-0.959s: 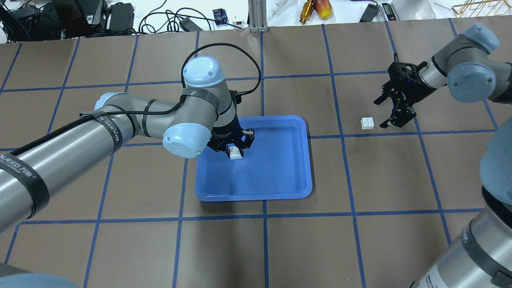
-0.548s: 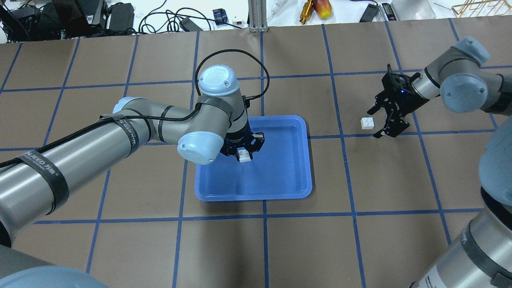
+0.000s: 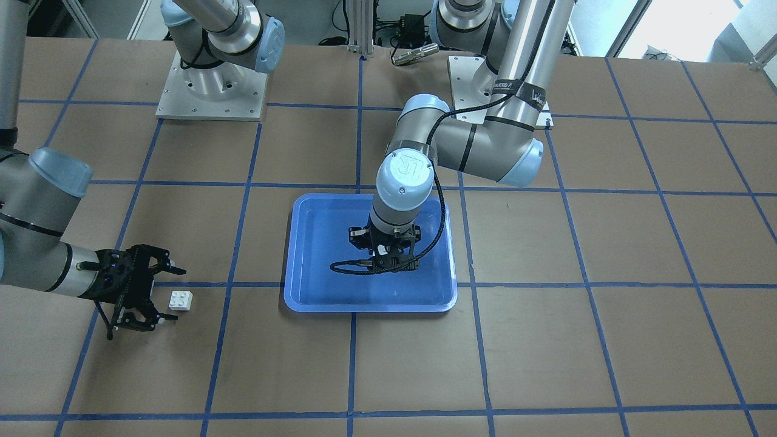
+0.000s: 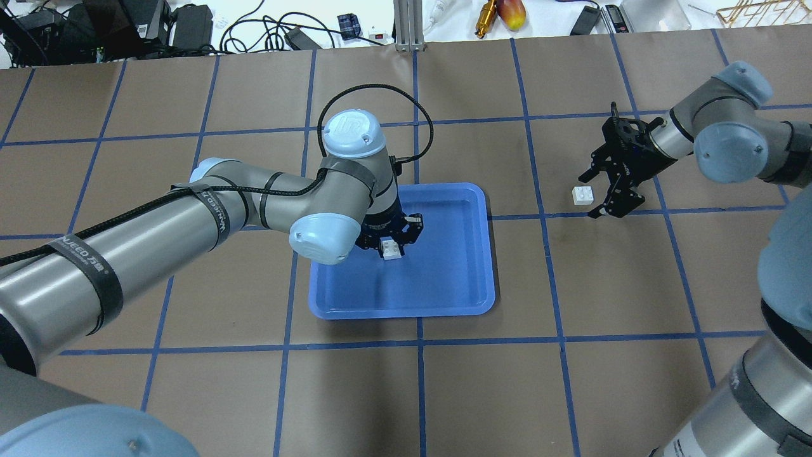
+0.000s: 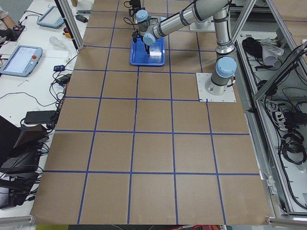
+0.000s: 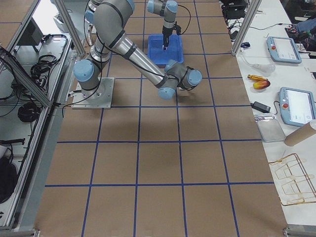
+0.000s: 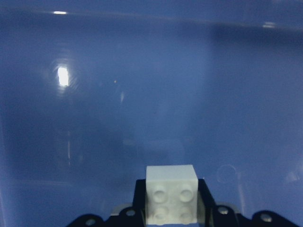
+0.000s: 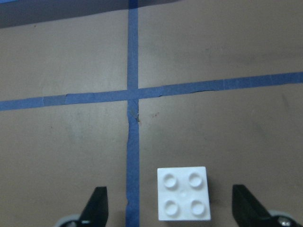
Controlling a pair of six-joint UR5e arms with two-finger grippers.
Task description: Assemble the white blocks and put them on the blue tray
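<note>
The left gripper (image 4: 391, 244) is closed on the first white block (image 4: 391, 249), which is pinched between the two fingers at their tips. In the left wrist view this block (image 7: 171, 194) is seen with its four-studded face turned toward the camera, and the dark fingers are pressed against both of its sides. The gripper is pointed straight down over the blue tray (image 4: 444, 279), and the block is held above the left-centre part of the tray floor, about midway between the near and far rims. Whether the block touches the floor cannot be told. In the front-facing view the left gripper's dark fingers are seen below the wrist, and a bit of the block is seen between them.

The right gripper (image 4: 586, 196) is spread wide, with nothing held. The second white block (image 4: 583, 195) is set on the table (image 4: 622, 279) in the gap between the two fingers, studs up, and is touched by neither. In the right wrist view this block (image 8: 183, 193) is found nearer the right-hand finger (image 8: 246, 205) than the left-hand one. The same placing is shown in the front-facing view, where the block (image 3: 181, 300) lies between the open fingers of the right gripper (image 3: 177, 295).

The second block lies well to the right of the tray, just on the far side of a blue tape line (image 4: 698, 209).
</note>
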